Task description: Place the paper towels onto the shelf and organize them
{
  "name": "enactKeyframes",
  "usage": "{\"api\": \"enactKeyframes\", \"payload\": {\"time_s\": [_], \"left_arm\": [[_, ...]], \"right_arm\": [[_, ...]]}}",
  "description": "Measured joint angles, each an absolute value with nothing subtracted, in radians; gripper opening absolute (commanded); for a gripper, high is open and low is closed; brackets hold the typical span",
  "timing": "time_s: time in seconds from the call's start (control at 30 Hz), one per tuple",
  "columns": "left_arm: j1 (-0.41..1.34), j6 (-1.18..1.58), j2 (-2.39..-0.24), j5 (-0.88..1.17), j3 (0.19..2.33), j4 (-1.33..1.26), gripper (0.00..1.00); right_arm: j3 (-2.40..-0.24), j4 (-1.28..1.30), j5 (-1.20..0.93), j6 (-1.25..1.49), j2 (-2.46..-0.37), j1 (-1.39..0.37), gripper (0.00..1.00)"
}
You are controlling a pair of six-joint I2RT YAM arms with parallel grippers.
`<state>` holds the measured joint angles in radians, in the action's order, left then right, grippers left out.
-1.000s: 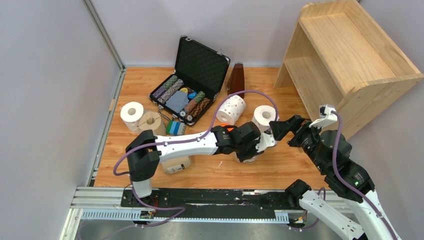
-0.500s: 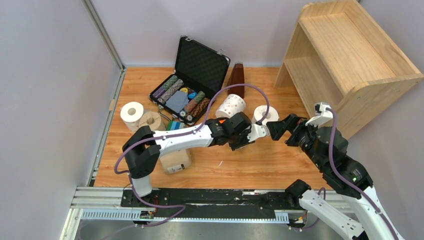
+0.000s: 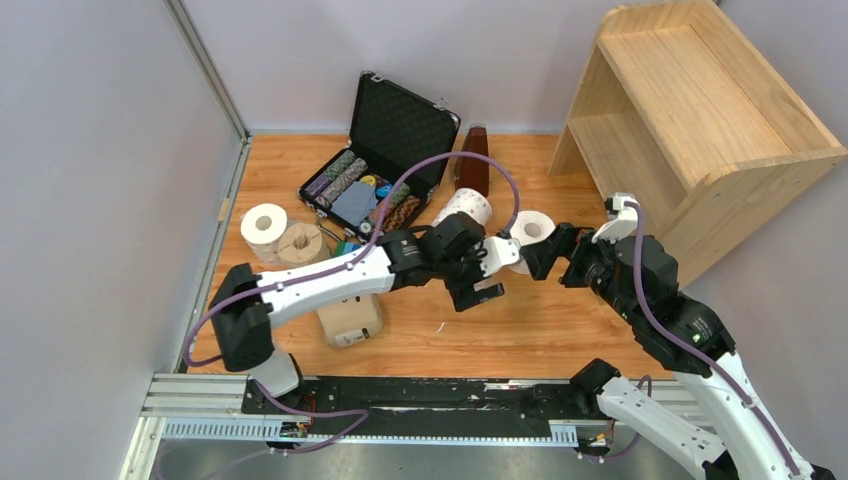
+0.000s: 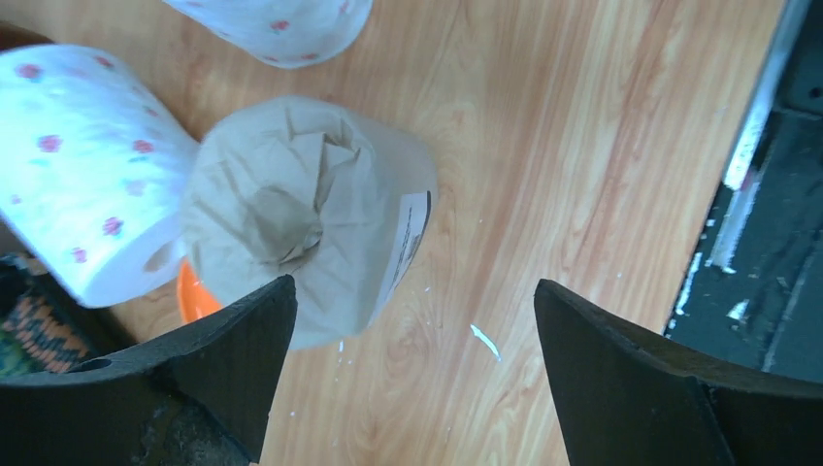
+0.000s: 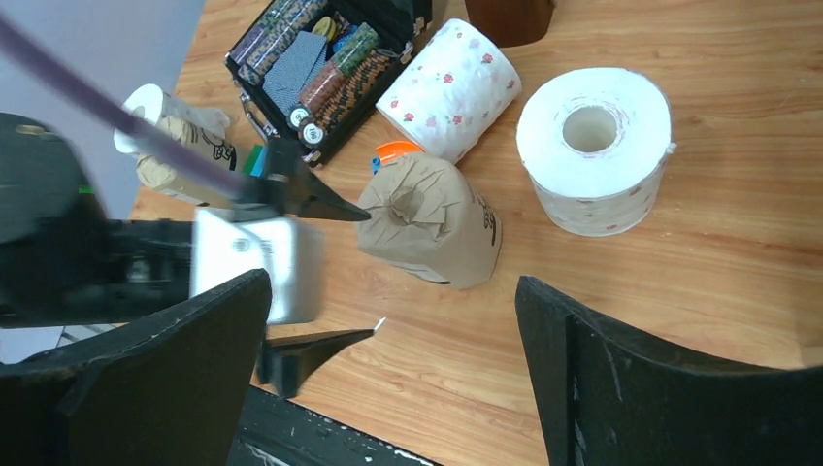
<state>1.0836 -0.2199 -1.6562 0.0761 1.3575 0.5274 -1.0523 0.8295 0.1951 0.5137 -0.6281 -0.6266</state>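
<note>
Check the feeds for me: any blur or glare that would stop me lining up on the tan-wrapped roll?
Left wrist: tan-wrapped roll sharp, label visible; own fingers are dark, soft silhouettes. Right wrist: roll sharp too, purple cable blurred across the top left. Top external: even light, no glare, but the left gripper hides the roll.

Bright, even light; soft shadows on the desk [image 3: 520, 330]. Overhead view sharp. Wrist views: gripper fingers [image 4: 631, 388] dark, slightly blurred above the desk.
</note>
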Motion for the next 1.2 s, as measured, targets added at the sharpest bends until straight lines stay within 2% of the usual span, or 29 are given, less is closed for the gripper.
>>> {"api": "enactKeyframes", "payload": {"time_s": [0.23, 0.3, 0.37, 0.6, 0.77, 1.03, 1.2], "left_arm": [[1.066, -0.137, -1.446, 0.033, 1.348, 0.557, 1.0], [1.04, -0.092, -1.37, 0.02, 1.339, 0.557, 1.0], [0.971, -0.031, -1.28, 0.001, 1.317, 0.559, 1.0], [0.683, 0.154, -0.997, -0.156, 1.192, 0.628, 1.0], [0.551, 0.244, -0.787, -0.297, 1.066, 0.709, 1.0], [0.527, 0.307, -0.463, -0.537, 0.924, 0.771, 1.0], [0.527, 0.318, -0.363, -0.612, 0.862, 0.773, 1.0]], "right_arm": [[-1.141, 0.827, 0.121, 0.435, -0.722, -0.627, 1.0], [-1.148, 0.836, 0.085, 0.404, -0.765, -0.626, 0.97], [-1.154, 0.853, 0.042, 0.373, -0.824, -0.627, 0.91], [-1.16, 0.892, -0.08, 0.288, -1.029, -0.628, 0.85], [-1.165, 0.902, -0.116, 0.239, -1.137, -0.659, 0.77], [-1.215, 0.901, -0.1, 0.139, -1.339, -0.773, 0.71], [-1.256, 0.899, -0.054, 0.071, -1.456, -0.812, 0.67]]}}
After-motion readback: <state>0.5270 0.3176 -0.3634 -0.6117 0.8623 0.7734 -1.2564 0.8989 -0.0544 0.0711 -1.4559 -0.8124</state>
